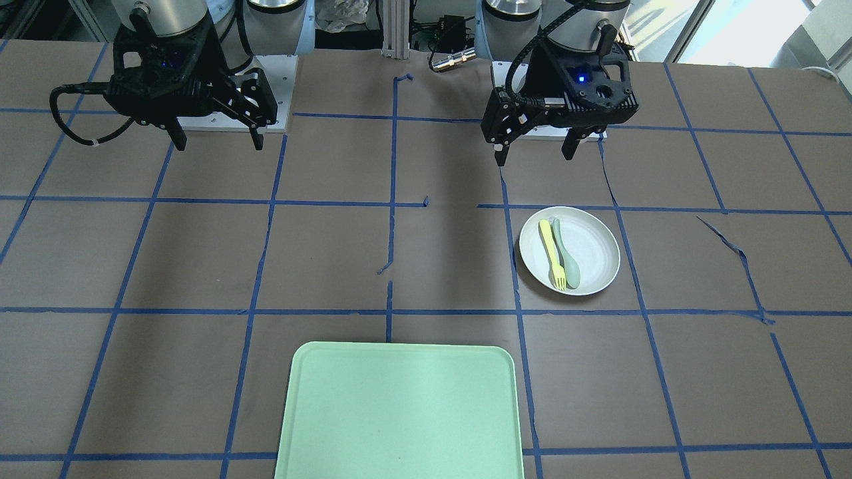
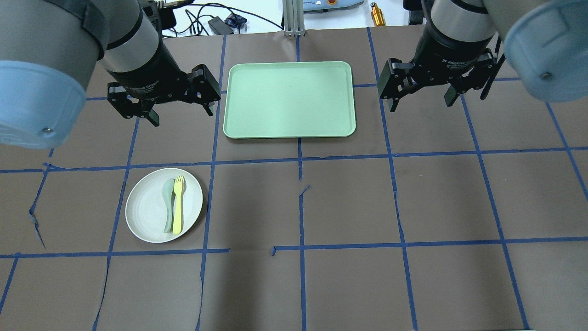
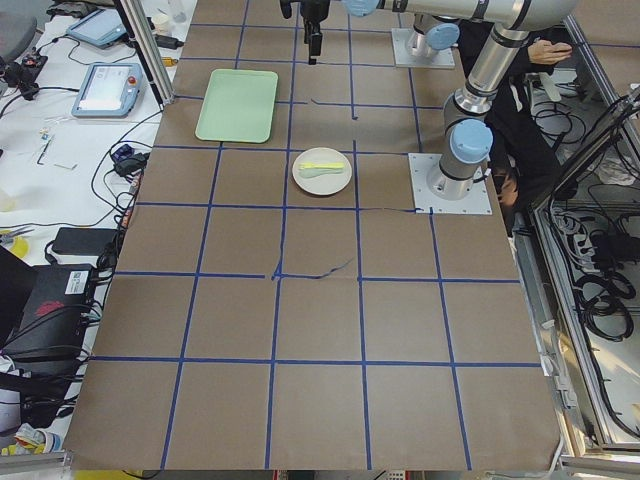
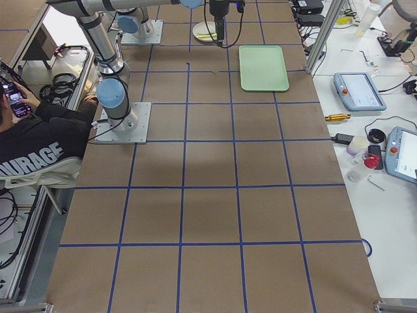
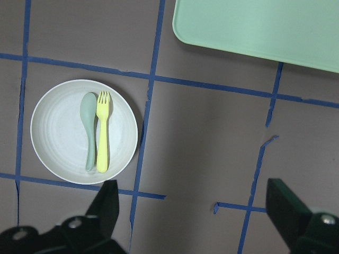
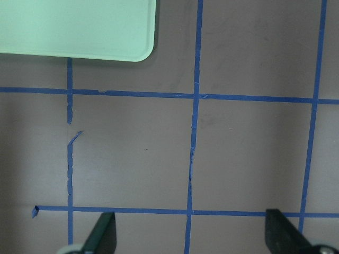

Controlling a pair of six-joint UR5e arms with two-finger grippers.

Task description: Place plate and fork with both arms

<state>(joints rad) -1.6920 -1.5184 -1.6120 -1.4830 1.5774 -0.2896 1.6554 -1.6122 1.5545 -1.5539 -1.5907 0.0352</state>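
Note:
The white plate [image 2: 144, 209] lies on the table on my left side, on the right in the front view [image 1: 596, 246] and on the left in the left wrist view [image 5: 58, 132]. The pale-yellow fork [image 2: 178, 204] [image 1: 551, 253] [image 5: 102, 132] lies on it beside a grey-green spoon [image 2: 168, 202] [image 1: 566, 256], tines toward the tray. My left gripper [image 2: 181, 116] [image 1: 534, 157] [image 5: 193, 211] hangs open and empty above the table, between plate and tray. My right gripper [image 2: 421, 105] [image 1: 219, 143] [image 6: 190, 233] hangs open and empty to the tray's right.
The mint-green tray [image 2: 289, 99] [image 1: 399, 412] lies at the table's far middle, with nothing on it. Blue tape lines grid the brown table. A seated person [image 4: 39, 140] is beside the robot's base. Tablets and cables [image 4: 355, 91] lie on the side bench.

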